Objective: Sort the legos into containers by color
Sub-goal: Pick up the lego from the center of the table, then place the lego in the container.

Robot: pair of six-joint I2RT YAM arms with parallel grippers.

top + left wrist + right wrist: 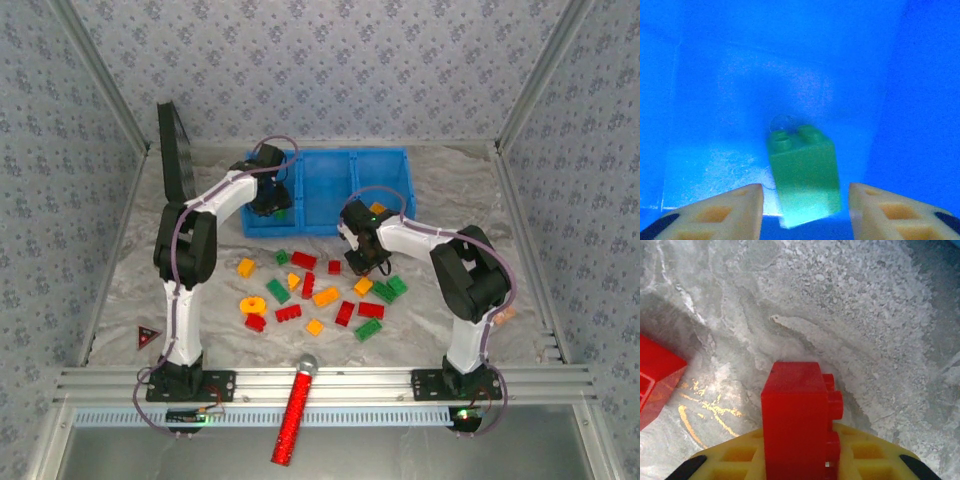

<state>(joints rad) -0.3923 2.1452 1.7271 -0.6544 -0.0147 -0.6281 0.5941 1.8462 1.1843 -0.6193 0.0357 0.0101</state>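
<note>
The left gripper (805, 202), jaws parted, hangs over a green brick (802, 175) in the tray (380, 165); the right gripper (799, 452) clamps a red brick (795, 410) above the table (850, 315).

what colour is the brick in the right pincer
Red. The brick shows best in the right wrist view, clamped in the right pincer.

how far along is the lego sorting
Barely started. One green brick is in the left compartment of the blue tray, the left gripper open around it. The right gripper is shut on a red brick. One yellow brick is in the right compartment; the other bricks, red, green and yellow, lie unsorted on the table.
</note>
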